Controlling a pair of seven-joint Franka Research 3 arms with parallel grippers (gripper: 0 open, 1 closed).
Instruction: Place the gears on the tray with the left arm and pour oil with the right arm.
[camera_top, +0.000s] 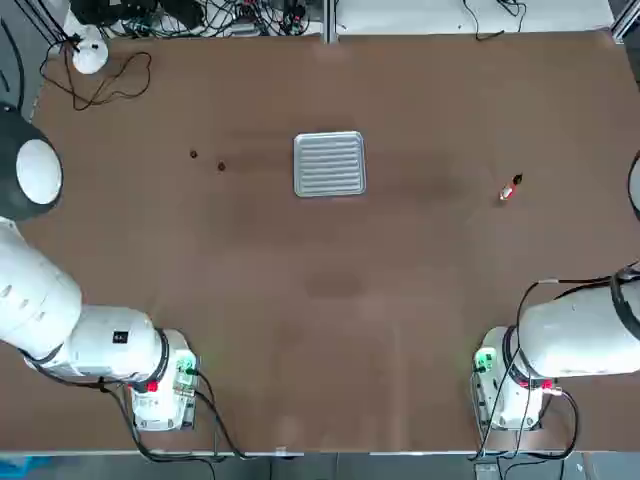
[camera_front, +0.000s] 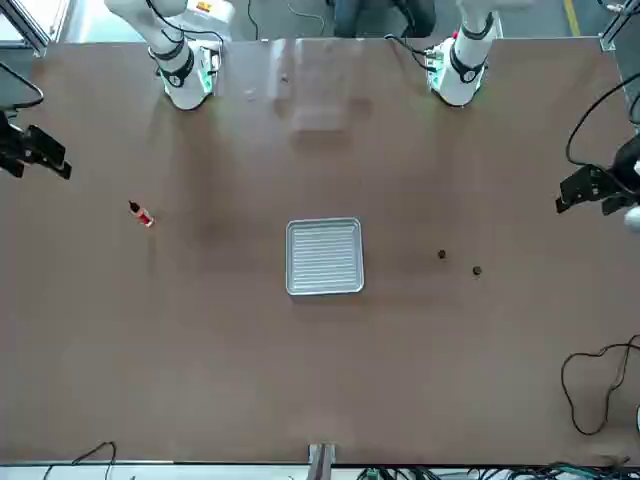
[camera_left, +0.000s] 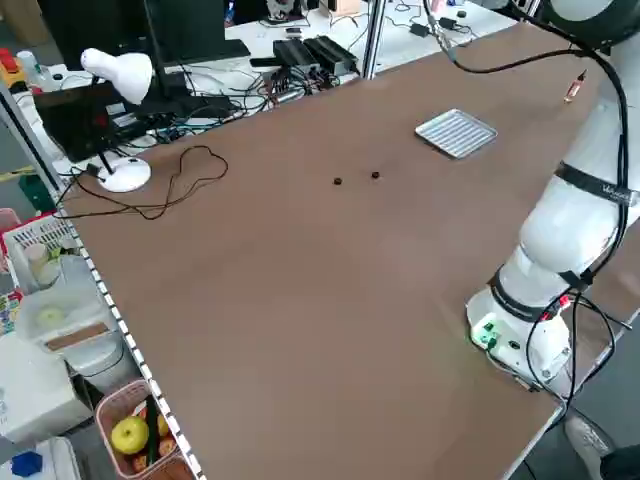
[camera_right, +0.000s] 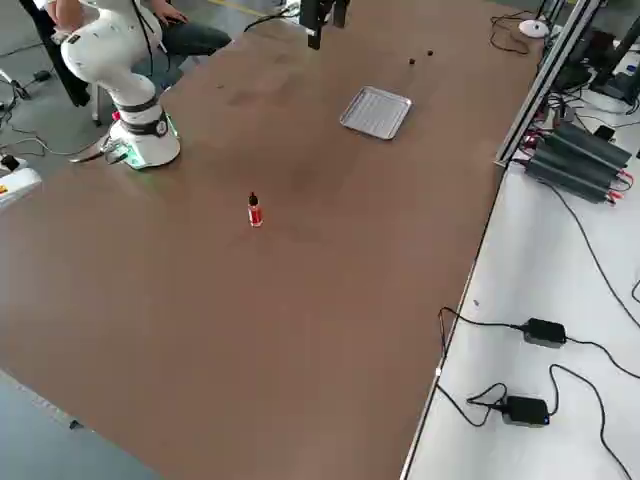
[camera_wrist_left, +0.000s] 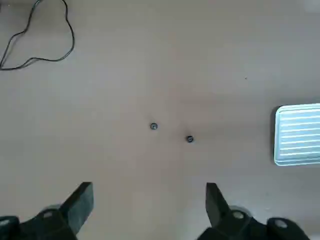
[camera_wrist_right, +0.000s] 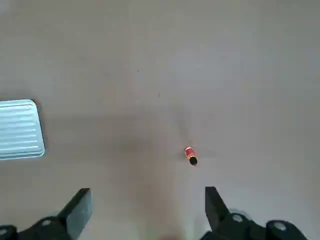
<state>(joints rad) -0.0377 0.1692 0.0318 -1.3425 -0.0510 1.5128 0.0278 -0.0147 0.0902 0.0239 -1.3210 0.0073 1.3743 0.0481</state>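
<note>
We've got the wide brown tabletop (camera_top: 330, 300) w/ both white jointed arms over its sides. L arm's black two-finger gripper (camera_wrist_left: 150, 210) hangs above the table on the L side, fingers wide apart, nothing in its grip. R arm's black two-finger gripper (camera_wrist_right: 149, 212) is up over the R side, also wide open & empty.

Step in hand, we'd say: the start, i.e. gears first. Next move wants the L gripper lined up over one gear, lowered straight, closed gently, then carried to the tray. Gears are tiny, so an off-centre pinch could flick one away. R arm can wait, or go for the bottle; oil presumably comes after the gears.

Looks, big to small: silvery metal tray (camera_top: 330, 164), squarish, rounded corners, raised rim, parallel ribs across the floor, lying flat mid-table w/ no gear on it. Small slim bottle w/ red body, white part & dark tip (camera_right: 255, 210), standing upright on the R side, well apart from the tray. Two tiny dark roundish gears (camera_wrist_left: 154, 126) (camera_wrist_left: 190, 139), near each other but not touching, on bare tabletop to the tray's L. Teeth too small to make out.
</note>
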